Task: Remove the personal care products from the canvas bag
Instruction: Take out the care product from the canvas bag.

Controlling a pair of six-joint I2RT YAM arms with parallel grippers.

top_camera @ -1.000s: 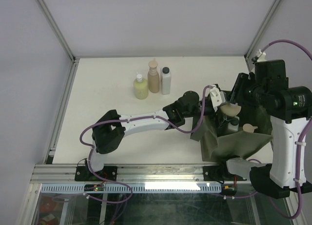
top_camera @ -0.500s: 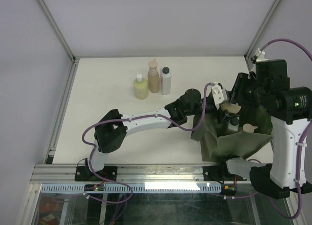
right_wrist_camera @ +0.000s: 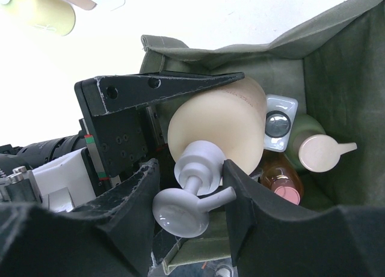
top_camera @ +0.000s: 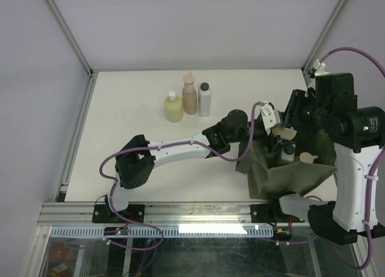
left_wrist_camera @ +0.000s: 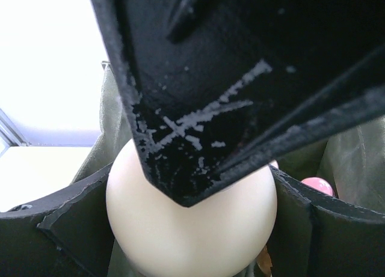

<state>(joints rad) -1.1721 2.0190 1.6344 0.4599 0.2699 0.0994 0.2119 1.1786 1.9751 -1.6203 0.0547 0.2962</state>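
Observation:
The olive canvas bag (top_camera: 289, 176) lies open at the right front of the table. My left gripper (top_camera: 271, 124) reaches into its mouth and is shut on a cream pump bottle (top_camera: 283, 133); in the left wrist view the bottle (left_wrist_camera: 192, 229) fills the gap between both jaws. In the right wrist view the bottle (right_wrist_camera: 222, 121) is tilted, its pump toward the camera. My right gripper (right_wrist_camera: 191, 187) is shut on its grey pump neck (right_wrist_camera: 198, 163), one finger on each side. Deeper in the bag (right_wrist_camera: 343, 60) lie a green bottle (right_wrist_camera: 319, 152), an orange bottle (right_wrist_camera: 283, 184) and a white square bottle with a black cap (right_wrist_camera: 278, 124).
Three bottles stand together at the table's back middle: yellow-green (top_camera: 174, 107), tan (top_camera: 190, 95), and white with a black cap (top_camera: 205, 100). The left arm (top_camera: 180, 149) stretches across the table middle. A frame post (top_camera: 313, 66) stands behind the right arm.
The left gripper and the cream bottle have shifted very slightly toward the bag; the right arm has hardly moved.

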